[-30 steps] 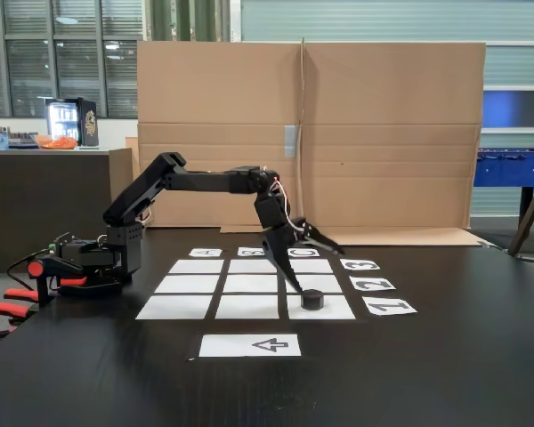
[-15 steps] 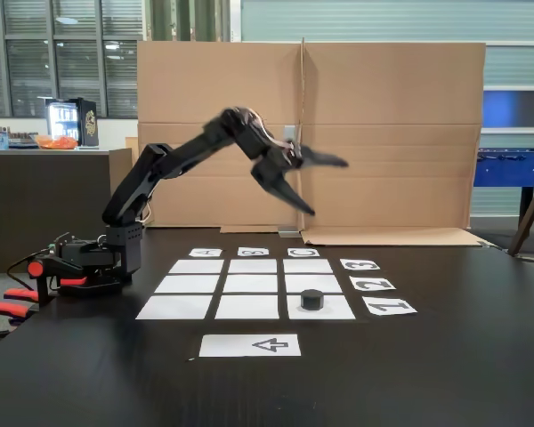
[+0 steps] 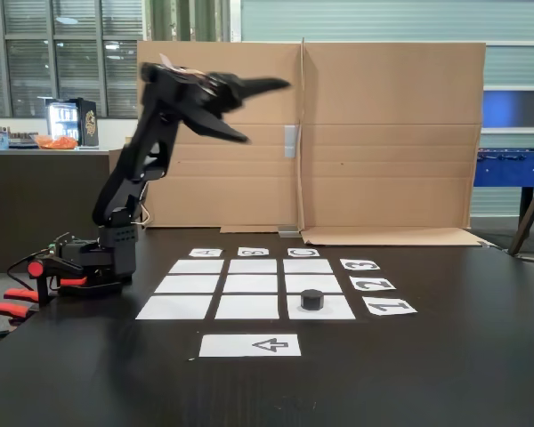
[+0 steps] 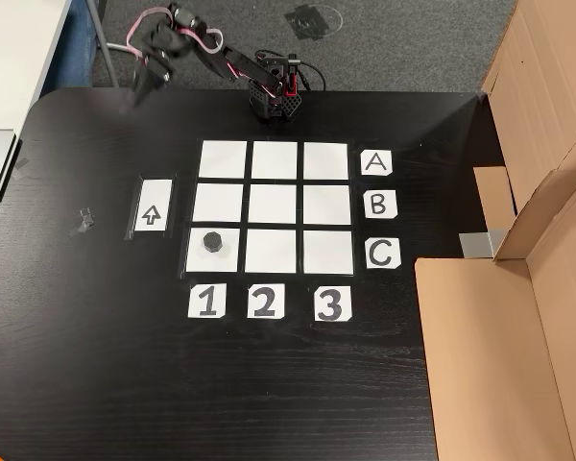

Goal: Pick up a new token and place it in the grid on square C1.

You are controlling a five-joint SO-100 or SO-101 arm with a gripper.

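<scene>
The black token (image 3: 312, 299) stands on the near right cell of the grid (image 3: 250, 285) in the fixed view. From above, the token (image 4: 212, 241) sits on square C1 (image 4: 228, 262), the corner cell of the grid (image 4: 274, 204) in line with the "C" label (image 4: 381, 254) and the "1" label (image 4: 206, 302). My gripper (image 3: 265, 112) is raised high above the table, back over the arm's base and far from the token. It is open with nothing between its fingers. In the other view the gripper (image 4: 142, 84) is blurred beyond the table's far left edge.
A white strip with an arrow (image 4: 151, 216) lies beside column 1. The arm's base (image 3: 89, 262) stands at the grid's A side. A large cardboard sheet (image 3: 383, 133) stands behind the table, and cardboard (image 4: 499, 346) overlaps its corner. A scrap of tape (image 4: 82, 223) lies left of the strip.
The open gripper rose from just above the token and swung up and back over the base. The token stayed on its cell.
</scene>
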